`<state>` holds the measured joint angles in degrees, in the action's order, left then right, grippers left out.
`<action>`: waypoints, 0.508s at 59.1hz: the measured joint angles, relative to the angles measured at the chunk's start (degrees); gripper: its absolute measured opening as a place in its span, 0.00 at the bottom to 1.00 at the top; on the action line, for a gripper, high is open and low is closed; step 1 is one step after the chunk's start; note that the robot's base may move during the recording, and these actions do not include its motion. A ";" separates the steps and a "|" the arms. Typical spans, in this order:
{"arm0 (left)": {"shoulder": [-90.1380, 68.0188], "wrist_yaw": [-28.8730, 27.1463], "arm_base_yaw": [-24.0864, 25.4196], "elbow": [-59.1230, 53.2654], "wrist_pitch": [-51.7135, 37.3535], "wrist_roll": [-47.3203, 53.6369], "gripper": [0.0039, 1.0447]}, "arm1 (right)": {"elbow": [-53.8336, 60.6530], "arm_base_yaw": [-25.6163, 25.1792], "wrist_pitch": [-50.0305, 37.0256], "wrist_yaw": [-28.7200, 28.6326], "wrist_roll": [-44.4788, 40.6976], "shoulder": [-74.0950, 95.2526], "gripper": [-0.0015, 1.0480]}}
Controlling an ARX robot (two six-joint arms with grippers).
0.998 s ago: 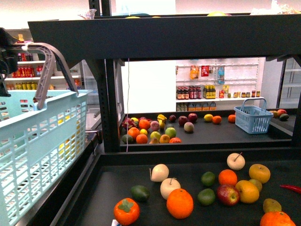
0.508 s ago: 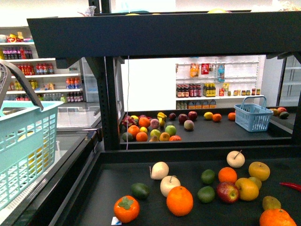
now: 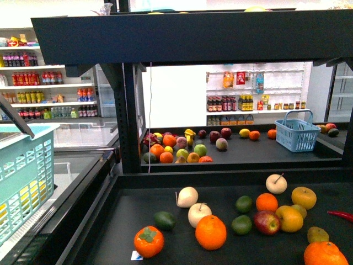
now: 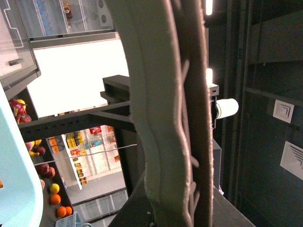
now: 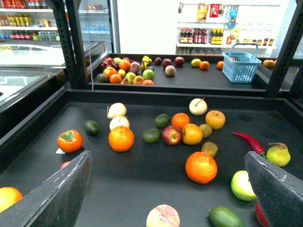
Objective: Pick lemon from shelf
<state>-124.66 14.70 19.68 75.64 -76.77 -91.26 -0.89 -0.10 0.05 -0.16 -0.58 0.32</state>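
Note:
The shelf is a black tiered stand with dark trays. On its lower tray a yellow oval fruit, which I take for the lemon, lies against a red apple. My right gripper hangs open over the near part of that tray, short of the lemon, with nothing between its fingers. My left gripper is shut on the basket handle, which fills the left wrist view. The light-blue basket shows at the left edge of the front view.
Oranges, a persimmon, avocados, pale apples and a red chilli lie scattered on the lower tray. A farther tray holds more fruit and a small blue basket. The upper tier overhangs. White wall shelves of bottles stand behind.
The light-blue basket and its handle have slid left and down, now mostly out of the front view. The fruit on the tray has not moved.

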 joint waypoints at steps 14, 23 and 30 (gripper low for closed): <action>-2.71 0.35 0.48 0.00 -1.90 -1.01 0.08 | 0.00 0.00 0.00 0.00 0.00 0.00 0.93; -3.67 0.35 0.48 -0.07 -2.36 -1.40 0.08 | 0.00 0.00 0.00 0.00 0.00 0.00 0.93; -4.04 0.28 0.46 -0.68 -2.51 -1.73 0.08 | 0.00 0.00 0.00 0.00 0.00 0.00 0.93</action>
<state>-128.70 14.98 20.14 74.96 -79.29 -92.99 -0.89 -0.10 0.05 -0.16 -0.58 0.32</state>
